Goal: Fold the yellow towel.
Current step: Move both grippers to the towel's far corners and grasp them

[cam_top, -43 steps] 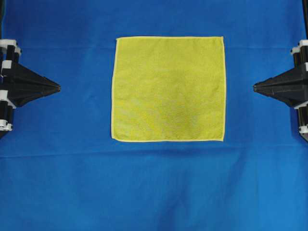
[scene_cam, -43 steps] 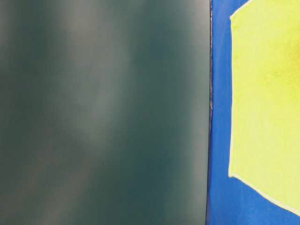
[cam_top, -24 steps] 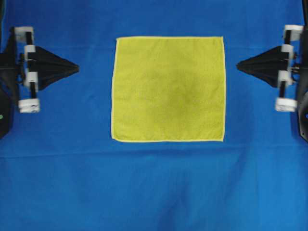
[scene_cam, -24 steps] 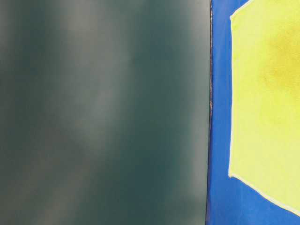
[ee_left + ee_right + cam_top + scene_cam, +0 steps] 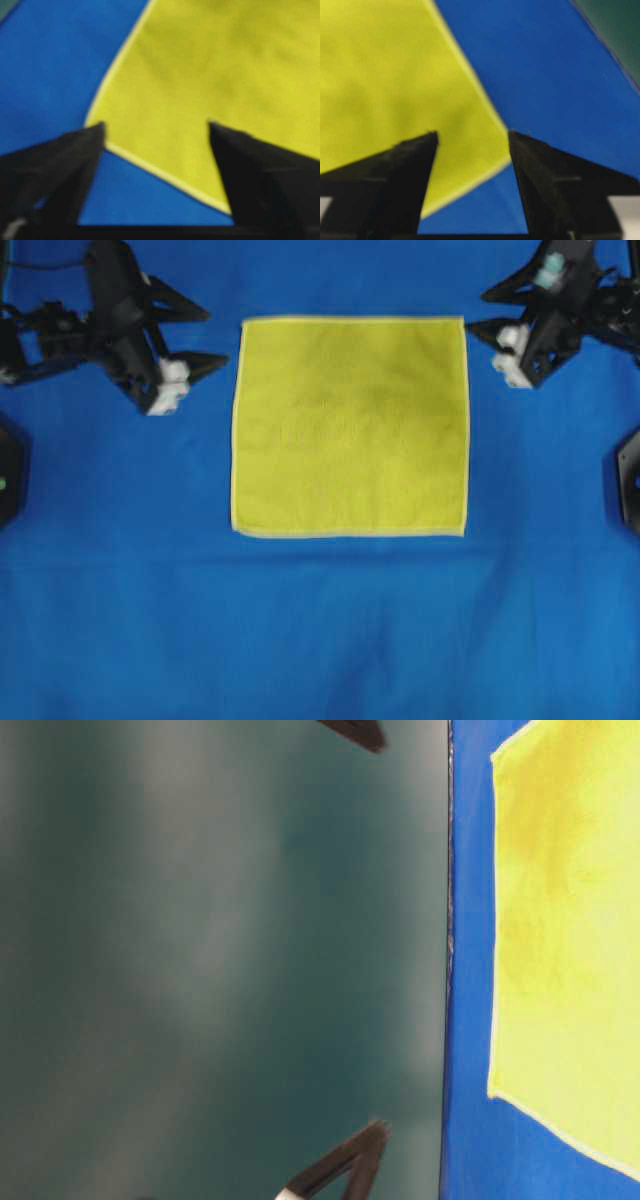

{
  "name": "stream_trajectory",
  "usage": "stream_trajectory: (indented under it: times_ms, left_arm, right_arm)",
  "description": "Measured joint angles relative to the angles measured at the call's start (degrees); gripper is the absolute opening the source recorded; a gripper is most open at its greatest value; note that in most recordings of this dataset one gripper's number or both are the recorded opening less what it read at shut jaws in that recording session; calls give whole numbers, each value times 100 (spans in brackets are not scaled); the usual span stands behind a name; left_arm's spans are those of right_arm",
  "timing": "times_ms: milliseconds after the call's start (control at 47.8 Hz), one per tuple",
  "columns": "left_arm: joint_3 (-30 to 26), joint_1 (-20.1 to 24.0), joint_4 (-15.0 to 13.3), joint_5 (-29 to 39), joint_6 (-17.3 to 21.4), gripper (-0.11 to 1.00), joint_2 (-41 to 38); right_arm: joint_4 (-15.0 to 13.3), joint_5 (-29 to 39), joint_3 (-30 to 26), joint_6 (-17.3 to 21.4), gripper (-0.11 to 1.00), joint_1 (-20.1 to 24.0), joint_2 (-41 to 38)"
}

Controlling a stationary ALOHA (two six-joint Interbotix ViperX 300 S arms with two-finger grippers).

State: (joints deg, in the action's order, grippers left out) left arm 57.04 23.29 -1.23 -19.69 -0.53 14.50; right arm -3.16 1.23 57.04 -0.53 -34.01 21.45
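Left tool (image 5: 205,340), right tool (image 5: 480,310): spread wide.

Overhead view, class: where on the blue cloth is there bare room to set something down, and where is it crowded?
The wide strip of blue cloth below the yellow towel is free. Its upper corners are crowded: the left gripper and right gripper hover there, open.

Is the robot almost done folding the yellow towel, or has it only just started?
Only just started. The yellow towel lies flat and square on the blue cloth, with no fold in it. The left pincer and right pincer are both open beside its two top corners, holding nothing. Grabbing the corners and folding are left to do.
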Motion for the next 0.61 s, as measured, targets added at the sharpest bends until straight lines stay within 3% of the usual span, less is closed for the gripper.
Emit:
stream_trajectory:
  times_ms: [126,293,607]
  left_arm:
    - [-325,299,0,-62,53,84,-747]
    - [-650,606,0,-114,97,84,-1538]
    - [-1037,853,0,-246,132,83,-2540]
  right_arm:
    - [-158,-176,-123,-9,54,-229,-677]
    - [-272,-501,-299,-9,55,-439,-1503]
    - [-308,-721,-483,-26,54,-483,-2320]
